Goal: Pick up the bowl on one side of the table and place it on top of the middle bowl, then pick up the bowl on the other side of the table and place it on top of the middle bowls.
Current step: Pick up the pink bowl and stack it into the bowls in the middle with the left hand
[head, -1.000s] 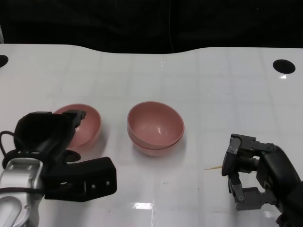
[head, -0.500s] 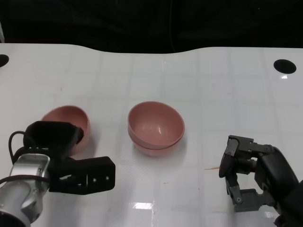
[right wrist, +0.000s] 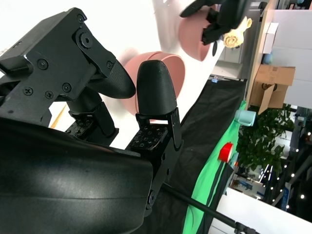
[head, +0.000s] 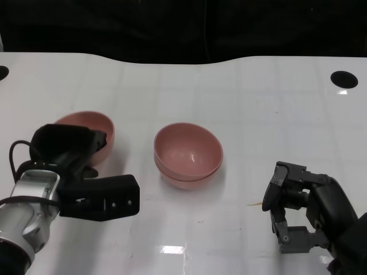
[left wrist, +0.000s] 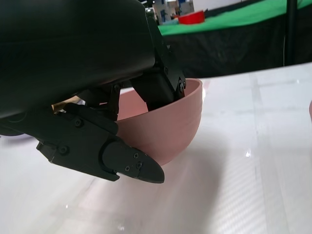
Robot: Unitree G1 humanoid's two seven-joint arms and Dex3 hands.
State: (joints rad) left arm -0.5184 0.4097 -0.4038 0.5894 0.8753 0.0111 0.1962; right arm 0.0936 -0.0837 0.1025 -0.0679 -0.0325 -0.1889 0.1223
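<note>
Left hand (head: 69, 154) grips the side bowl (head: 92, 129) at its near rim: fingers reach inside the bowl, thumb presses the outer wall, clear in the left wrist view. Bowl sits tilted in that view, apparently just off the table (head: 258, 103), though contact underneath is hard to tell. It is left of the middle stack (head: 188, 153), well apart from it.

Middle stack reads as two pink bowls nested, a second rim showing under the top one. So first placement looks done; this bowl is the last one to go on.

Right hand (head: 298, 209) holds nothing, fingers closed, low at the near right of the table, clear of the stack.

Risks from here:
- Grip is on one rim edge only, so the bowl can pivot or slip out during the carry, mostly if the wrist rolls.
- Tilted bowl coming in low could clip the stack rim and shove the stacked bowls sideways.
- Release off-centre or still tilted means it lands cocked on the rim instead of nesting, and may slide off.
- Fingers inside the bowl could get pinched or drag the bowl back out when withdrawing after release.
</note>
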